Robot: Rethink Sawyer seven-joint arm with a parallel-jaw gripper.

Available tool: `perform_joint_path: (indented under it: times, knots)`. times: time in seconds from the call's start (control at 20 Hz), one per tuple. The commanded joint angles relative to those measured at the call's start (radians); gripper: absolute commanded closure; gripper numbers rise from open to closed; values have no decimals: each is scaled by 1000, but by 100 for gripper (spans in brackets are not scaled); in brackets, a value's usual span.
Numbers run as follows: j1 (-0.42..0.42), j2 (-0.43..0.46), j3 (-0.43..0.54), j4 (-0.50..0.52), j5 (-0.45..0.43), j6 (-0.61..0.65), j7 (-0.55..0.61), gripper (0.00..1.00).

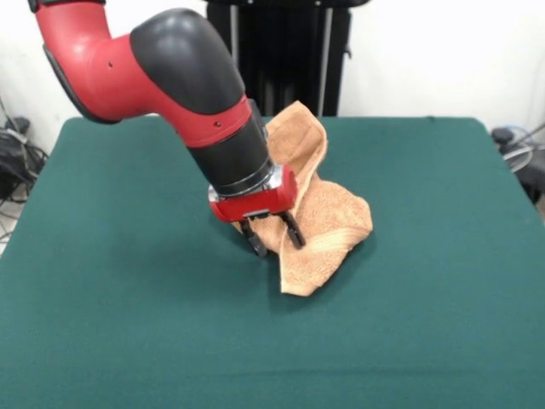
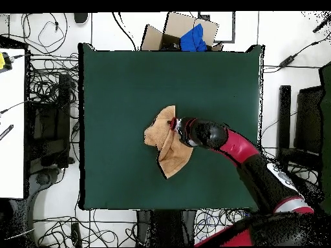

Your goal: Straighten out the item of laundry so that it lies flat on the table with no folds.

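Overhead view: cables ring the table (image 2: 116, 77); hand (image 1: 272, 239), fingers fully open, presses the crumpled towel (image 1: 328, 217).

Towel (image 1: 328, 223) orange-tan, plain terry, no print visible; crumpled at frame centre. Table (image 1: 128, 324) top dark green, uniform, no pattern. Arm (image 1: 170, 72): red shell w/ black joint cover upper left of front view, silver ring then red wrist block below it. Gripper (image 1: 272, 238) fingers black. Overhead: cardboard box (image 2: 169, 31) tan w/ blue cloth (image 2: 194, 39) at top centre, white bench (image 2: 11, 129) left edge, floor white w/ black cables (image 2: 48, 84).
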Motion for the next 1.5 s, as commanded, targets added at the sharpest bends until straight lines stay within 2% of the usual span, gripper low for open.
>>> perform_joint_path:
  times: [0.05, 0.45, 0.5, 1.25, 1.5]
  knots:
    - [59, -12, 50, -113, -29, 105, -40, 0]
    - [35, 35, 98, -117, -62, 72, -100, 0]
    - [38, 34, 93, -117, -61, 97, -97, 100]
    - [5, 74, 125, -126, -81, 90, -103, 100]
    - [5, 18, 125, -112, -55, 144, -80, 100]
